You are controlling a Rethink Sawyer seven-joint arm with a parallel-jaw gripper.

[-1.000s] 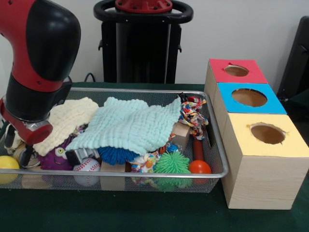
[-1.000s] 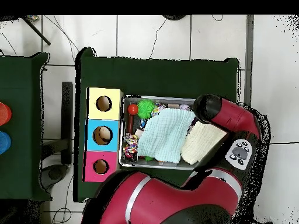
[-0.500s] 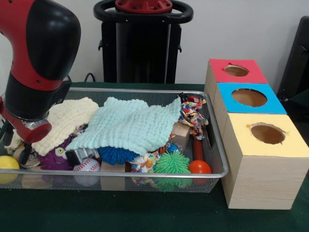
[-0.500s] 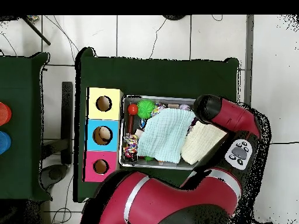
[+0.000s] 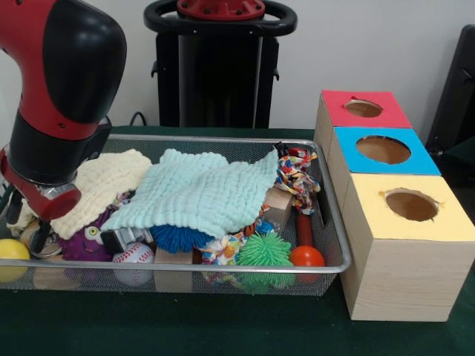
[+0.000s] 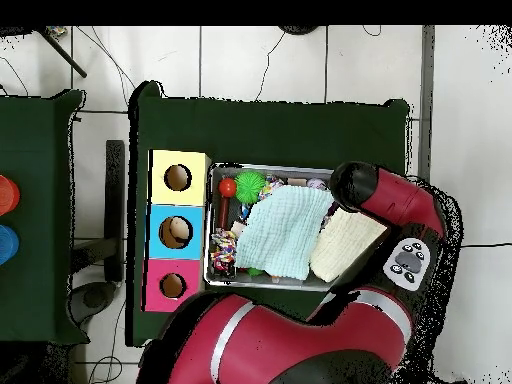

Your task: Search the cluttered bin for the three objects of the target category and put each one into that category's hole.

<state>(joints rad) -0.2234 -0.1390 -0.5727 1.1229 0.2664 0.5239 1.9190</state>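
Observation:
The wire mesh bin [image 5: 223, 265] holds a mint cloth [image 5: 200, 189] and a cream cloth [image 5: 96, 182] lying over toys. A blue spiky ball [image 5: 178, 237], a green spiky ball [image 5: 265, 250], a baseball [image 5: 133, 256], a purple plush [image 5: 85, 241] and a yellow ball [image 5: 11, 250] show along the near side. My gripper [image 5: 24, 230] hangs low at the bin's left end in the front view, beside the yellow ball and the cream cloth. In the overhead view the arm [image 6: 385, 200] hides the gripper. The red [image 5: 364, 119], blue [image 5: 382, 167] and yellow [image 5: 415, 222] boxes each have a round hole.
A colourful rope toy [image 5: 297, 178], a wooden block [image 5: 278, 204] and a red ball on a stick [image 5: 306, 256] lie at the bin's right end next to the boxes. The three boxes stand in a row against the bin [image 6: 270, 167]. The black pedestal [image 5: 215, 67] stands behind.
The arm has shifted only very slightly over the bin's left end. Nothing in the bin has moved.

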